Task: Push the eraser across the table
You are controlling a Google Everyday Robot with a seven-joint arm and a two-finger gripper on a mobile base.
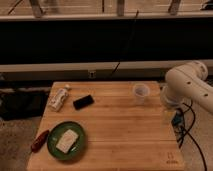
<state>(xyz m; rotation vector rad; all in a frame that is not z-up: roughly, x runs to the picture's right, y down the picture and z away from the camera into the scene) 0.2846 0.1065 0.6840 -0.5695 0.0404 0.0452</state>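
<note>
Black eraser (83,102) well left of jaws at table (125,131) edge

The white robot arm (192,85) runs out of frame at right; its gripper (171,116), well above the table by the wooden tabletop's (125,130) right edge, is lost in shadow, while the tabletop's near edge is cropped

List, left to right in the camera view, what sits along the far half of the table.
White tube → black block → clear cup → pincer, raised well above the right edge of the table beneath the white arm.
</note>
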